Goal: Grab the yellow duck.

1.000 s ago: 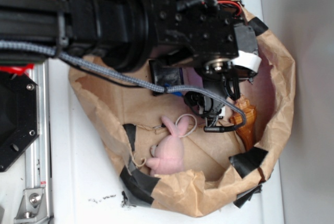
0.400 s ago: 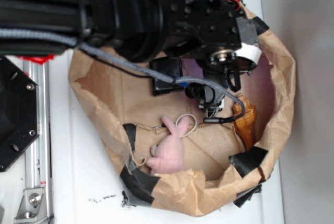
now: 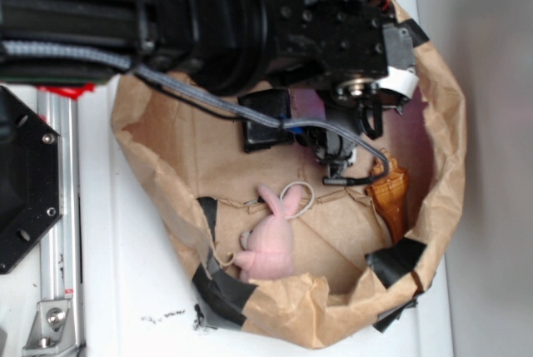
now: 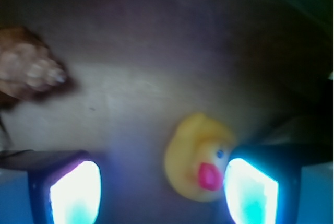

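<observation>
In the wrist view the yellow duck (image 4: 201,158) lies on the brown paper floor, its red beak turned toward the camera. It sits between my gripper's (image 4: 163,192) two glowing fingers, close against the right finger (image 4: 249,192), with a wide gap to the left finger (image 4: 74,192). The gripper is open and nothing is clamped. In the exterior view the arm hangs low inside the paper bag (image 3: 454,182) and hides the duck; the gripper (image 3: 337,153) is near the bag's right side.
A pink plush bunny (image 3: 271,240) lies at the bag's front. An amber spiral seashell (image 3: 391,195) (image 4: 28,70) rests by the right wall, left of the gripper in the wrist view. Black tape patches (image 3: 396,259) hold the crumpled rim.
The arm has shifted slightly up in the picture, toward the back of the bag, away from the bunny. The bunny and shell have not moved.
</observation>
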`<state>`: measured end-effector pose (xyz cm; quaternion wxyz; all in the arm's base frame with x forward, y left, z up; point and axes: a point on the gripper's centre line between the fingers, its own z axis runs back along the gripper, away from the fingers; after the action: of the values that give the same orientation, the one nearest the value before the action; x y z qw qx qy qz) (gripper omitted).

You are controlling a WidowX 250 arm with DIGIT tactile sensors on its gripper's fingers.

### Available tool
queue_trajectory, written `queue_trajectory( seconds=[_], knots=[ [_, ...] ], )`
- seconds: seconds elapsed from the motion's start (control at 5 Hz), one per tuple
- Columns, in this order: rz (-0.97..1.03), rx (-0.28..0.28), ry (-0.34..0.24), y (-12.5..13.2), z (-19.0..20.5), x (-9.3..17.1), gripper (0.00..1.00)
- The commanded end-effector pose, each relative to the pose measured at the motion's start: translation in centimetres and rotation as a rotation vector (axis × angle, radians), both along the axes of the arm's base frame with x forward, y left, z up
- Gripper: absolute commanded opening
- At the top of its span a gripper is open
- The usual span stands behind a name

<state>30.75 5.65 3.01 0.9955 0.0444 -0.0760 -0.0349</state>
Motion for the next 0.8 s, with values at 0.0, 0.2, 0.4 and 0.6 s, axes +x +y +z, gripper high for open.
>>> queue_trajectory(
  seconds=[0.0, 0.2, 0.4, 0.6],
  knots=[
    [0.037, 0.063, -0.058, 1.7, 2.2, 0.3, 1.0],
    [0.036, 0.054, -0.067, 1.5, 2.6, 0.7, 1.0],
    [0.034, 0.046, -0.068, 1.3, 2.6, 0.7, 1.0],
    [0.021, 0.017, -0.072, 0.6, 2.7, 0.6, 1.0]
  ],
)
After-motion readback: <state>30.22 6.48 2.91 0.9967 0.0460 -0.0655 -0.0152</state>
